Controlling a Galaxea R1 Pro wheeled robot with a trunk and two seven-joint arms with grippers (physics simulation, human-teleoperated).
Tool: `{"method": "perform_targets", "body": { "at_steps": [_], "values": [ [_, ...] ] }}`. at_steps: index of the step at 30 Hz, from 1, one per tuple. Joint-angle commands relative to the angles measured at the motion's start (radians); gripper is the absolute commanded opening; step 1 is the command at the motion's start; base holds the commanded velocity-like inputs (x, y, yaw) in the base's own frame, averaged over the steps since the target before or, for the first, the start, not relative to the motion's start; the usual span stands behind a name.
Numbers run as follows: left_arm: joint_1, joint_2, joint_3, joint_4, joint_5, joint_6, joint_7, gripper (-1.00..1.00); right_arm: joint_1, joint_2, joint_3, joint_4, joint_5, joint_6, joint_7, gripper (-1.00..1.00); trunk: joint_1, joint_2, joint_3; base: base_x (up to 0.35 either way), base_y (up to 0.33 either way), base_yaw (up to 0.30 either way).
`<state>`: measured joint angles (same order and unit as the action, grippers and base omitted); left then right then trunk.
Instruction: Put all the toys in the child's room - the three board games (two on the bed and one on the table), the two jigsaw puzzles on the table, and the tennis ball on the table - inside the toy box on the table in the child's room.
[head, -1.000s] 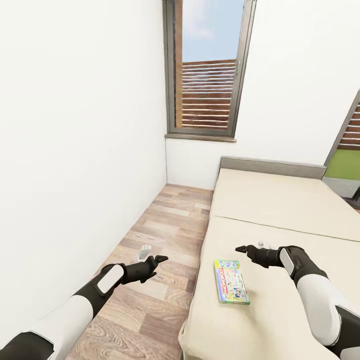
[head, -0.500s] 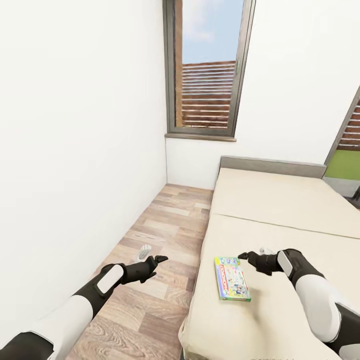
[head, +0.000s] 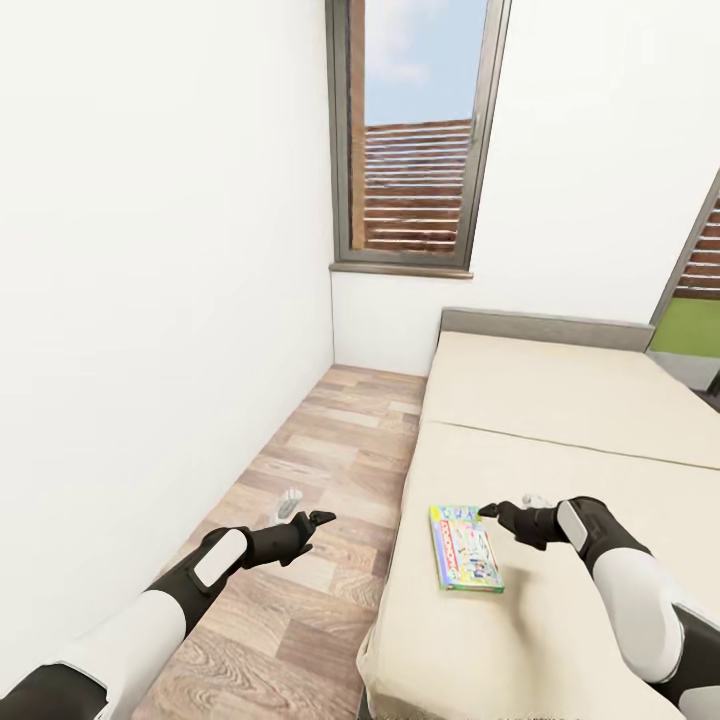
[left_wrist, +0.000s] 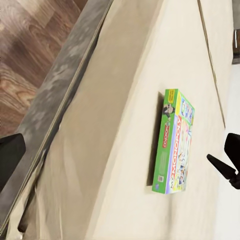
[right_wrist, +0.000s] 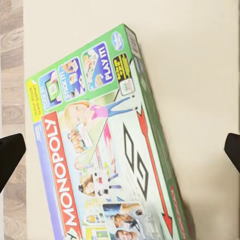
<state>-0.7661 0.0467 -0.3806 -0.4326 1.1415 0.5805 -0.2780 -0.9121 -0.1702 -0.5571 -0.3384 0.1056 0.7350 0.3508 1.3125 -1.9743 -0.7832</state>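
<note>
A green-white board game (head: 465, 548), a flat Monopoly box (right_wrist: 105, 150), lies face up on the beige bed (head: 560, 420) near its left edge. My right gripper (head: 490, 511) hovers open just above the box's far right corner. In the right wrist view its two dark fingertips (right_wrist: 10, 152) stand wide apart on either side of the box with nothing between them. My left gripper (head: 318, 519) is open and empty over the wooden floor, left of the bed. The left wrist view looks across the bed's edge at the same box (left_wrist: 175, 142).
A white wall (head: 150, 300) runs close along the left. A narrow strip of wood floor (head: 320, 470) lies between it and the bed. The grey headboard (head: 545, 328) and a tall window (head: 418, 140) stand at the far end.
My right gripper has moved down, closer to the board game's far corner. The left arm has held still.
</note>
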Motion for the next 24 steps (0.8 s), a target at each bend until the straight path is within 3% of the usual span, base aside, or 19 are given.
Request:
{"method": "perform_targets", "body": {
  "at_steps": [1,15,24],
  "values": [
    [-0.001,0.001,-0.004,0.000,0.003,0.001,-0.003,1.00,-0.001,-0.001,-0.007,-0.002,0.010,0.004,0.007,1.00,0.004,-0.008,-0.004,0.000,0.000,0.000],
    [-0.001,0.001,-0.004,-0.001,0.003,0.001,-0.010,1.00,-0.001,-0.001,-0.007,-0.004,0.010,0.004,0.007,1.00,0.057,-0.106,-0.048,0.000,0.000,0.000],
    [0.014,0.007,-0.002,-0.003,0.005,-0.022,-0.023,1.00,-0.001,0.000,-0.007,-0.004,0.010,0.004,0.007,1.00,0.057,-0.106,-0.048,0.000,0.000,0.000]
  ]
}}
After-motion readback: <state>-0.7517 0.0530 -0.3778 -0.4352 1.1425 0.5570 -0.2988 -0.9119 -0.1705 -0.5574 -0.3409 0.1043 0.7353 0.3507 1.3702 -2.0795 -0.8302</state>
